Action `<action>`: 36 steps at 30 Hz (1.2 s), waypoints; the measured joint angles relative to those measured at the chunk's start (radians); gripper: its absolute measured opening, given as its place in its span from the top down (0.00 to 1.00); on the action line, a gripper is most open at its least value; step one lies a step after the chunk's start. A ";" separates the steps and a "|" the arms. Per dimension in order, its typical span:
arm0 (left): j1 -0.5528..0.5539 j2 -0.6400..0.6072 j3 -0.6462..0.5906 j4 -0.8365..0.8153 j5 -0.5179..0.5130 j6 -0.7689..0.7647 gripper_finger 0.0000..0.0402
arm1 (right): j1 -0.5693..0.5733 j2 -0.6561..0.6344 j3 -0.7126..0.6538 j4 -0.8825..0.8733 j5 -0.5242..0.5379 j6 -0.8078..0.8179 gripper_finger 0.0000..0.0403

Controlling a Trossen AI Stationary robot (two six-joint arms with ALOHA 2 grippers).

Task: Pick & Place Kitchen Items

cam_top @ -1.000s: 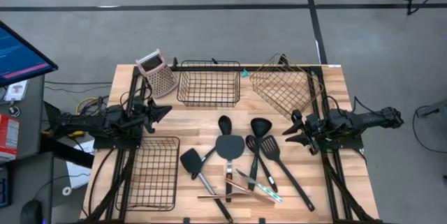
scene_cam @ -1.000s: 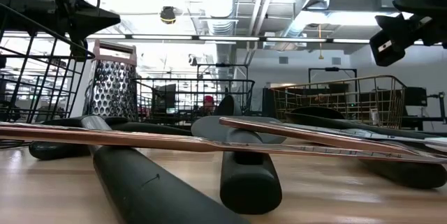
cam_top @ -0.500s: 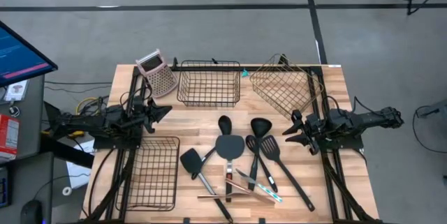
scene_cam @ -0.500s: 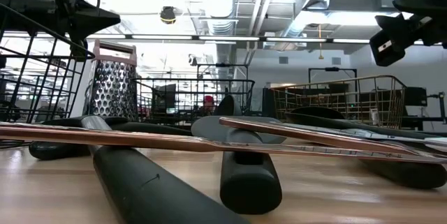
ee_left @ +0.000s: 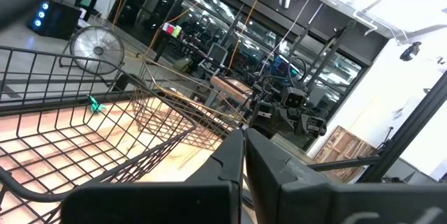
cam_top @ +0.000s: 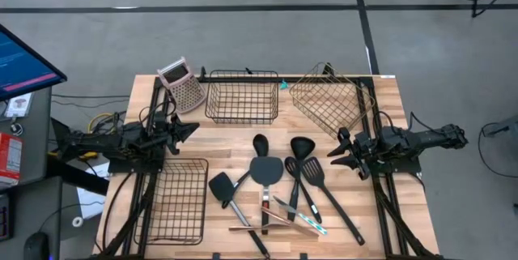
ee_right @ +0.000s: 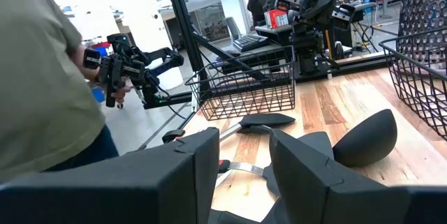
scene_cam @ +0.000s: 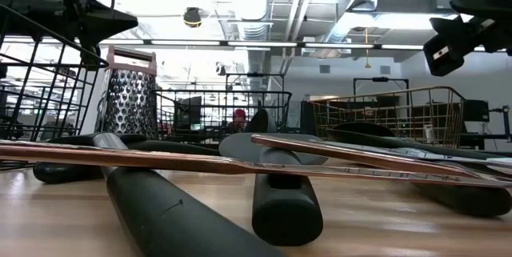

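Several black long-handled utensils lie flat in a loose heap at the table's near middle: two ladles (cam_top: 261, 143) (cam_top: 301, 144), flat spatulas (cam_top: 265, 170) (cam_top: 220, 187) and slotted tools (cam_top: 314, 171). Thin small tools with silver, orange and teal parts (cam_top: 295, 215) lie across their handles. My left gripper (cam_top: 194, 127) is shut and empty, hovering at the table's left, left of the heap; its fingers meet in the left wrist view (ee_left: 243, 140). My right gripper (cam_top: 333, 156) is open and empty, hovering at the right and pointing at the heap (ee_right: 244, 140).
A black wire basket (cam_top: 241, 95) stands at the far middle, a tilted gold one (cam_top: 328, 98) at the far right, and a flat black one (cam_top: 174, 199) at the near left. A pink-topped grater (cam_top: 182, 82) stands at the far left. A person (ee_right: 42, 77) stands beyond the table.
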 joint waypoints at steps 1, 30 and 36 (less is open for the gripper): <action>0.000 0.000 0.000 0.000 0.000 0.000 1.00 | 0.000 0.000 0.000 0.000 0.000 0.000 0.68; 0.000 0.000 0.000 0.179 -0.005 -0.011 1.00 | -0.003 0.000 0.029 0.463 0.271 0.128 0.68; 0.000 0.000 0.000 0.256 -0.010 -0.013 1.00 | -0.003 0.034 0.167 0.526 0.380 0.066 0.68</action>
